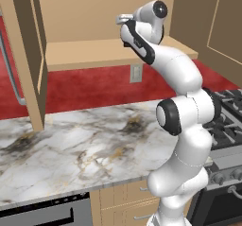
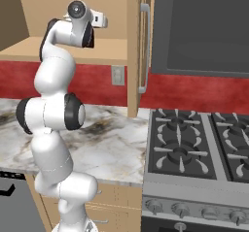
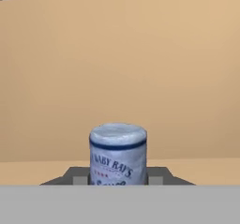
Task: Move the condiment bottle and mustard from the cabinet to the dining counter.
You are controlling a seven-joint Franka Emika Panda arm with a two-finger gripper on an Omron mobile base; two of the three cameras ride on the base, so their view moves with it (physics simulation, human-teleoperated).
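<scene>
Between my two dark finger tips [image 3: 117, 178] stands a pale bluish-white cap with a dark blue band and printed lettering, the top of the condiment bottle [image 3: 117, 153]; my claw flanks it closely on both sides, narrowed about it, though whether the pads already press I cannot tell. Its pale body is cut off below. Outward from there lies the tan wooden shelf [image 3: 197, 169] it stands on and the plain tan back wall of the light wooden wall cabinet [image 1: 85, 12], whose door with its long silver bar handle [image 2: 143, 46] hangs open on the right. From the base, my white arm [image 1: 175, 69] reaches up into that cabinet, hiding the bottle. Beneath it stretches a white marble top with grey and gold veins [image 1: 71, 144], with a black stove [image 2: 194, 148] to the right. By my judgement the task is barely begun: the first bottle is about to be gripped, nothing carried. I cannot make out the mustard or tell the dining counter.
</scene>
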